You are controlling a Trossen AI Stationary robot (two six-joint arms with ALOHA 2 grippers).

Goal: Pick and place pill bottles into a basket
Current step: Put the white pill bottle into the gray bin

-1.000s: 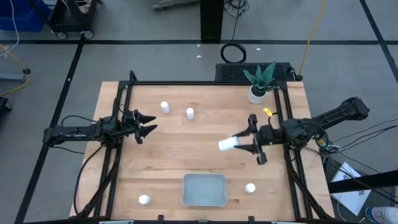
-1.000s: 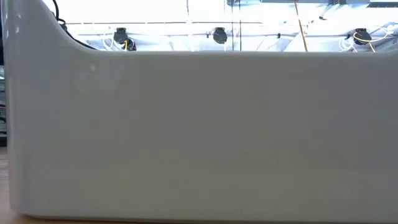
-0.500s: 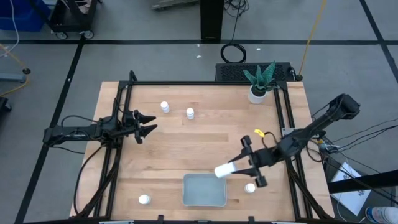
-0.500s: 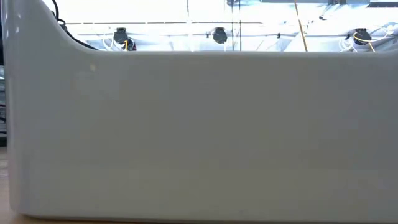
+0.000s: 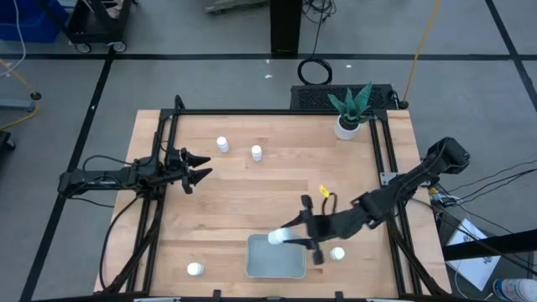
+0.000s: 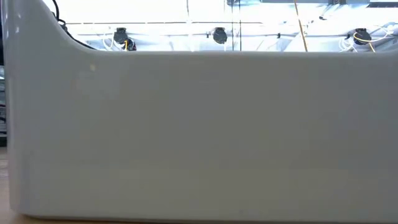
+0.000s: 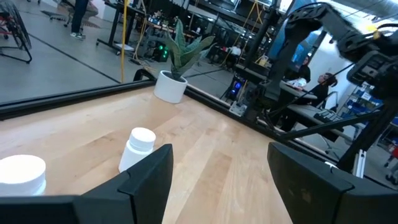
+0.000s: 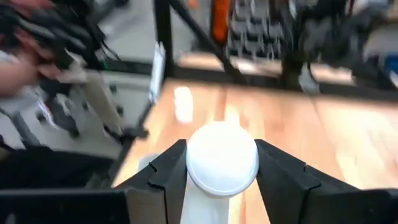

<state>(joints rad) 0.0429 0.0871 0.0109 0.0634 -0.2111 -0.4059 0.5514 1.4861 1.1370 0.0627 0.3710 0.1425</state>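
My right gripper [image 5: 295, 236] is shut on a white pill bottle [image 5: 278, 237], held above the far rim of the pale grey-blue tray [image 5: 289, 267] at the table's near edge. The same bottle [image 8: 222, 159] fills the middle of the right wrist view. Two bottles stand at the far left [image 5: 222, 144] [image 5: 256, 153], one at the near left [image 5: 195, 269], and one just right of the tray [image 5: 337, 253]. My left gripper [image 5: 201, 167] is open and empty at the table's left. It faces the two far bottles [image 7: 138, 146] [image 7: 22, 175]. My right gripper pinches the bottle's sides [image 8: 189, 163] between its two fingers [image 8: 281, 177]. The fingers come about level from the table's right and lie along the bottle. The bottle lies about level, one end [image 5: 274, 238] toward the table's left, lifted clear over the tray's far rim.
A white pot with a green plant [image 5: 348, 119] stands at the far right corner. Black frame rails [image 5: 168, 134] run along the table's sides. The tray's grey wall [image 6: 199, 130] fills the low view. Bare wood lies in the table's middle.
My right gripper has carried the bottle from the table's right middle toward the near edge and the left, down to the tray's far rim. The bottle has stayed about level in the hold.
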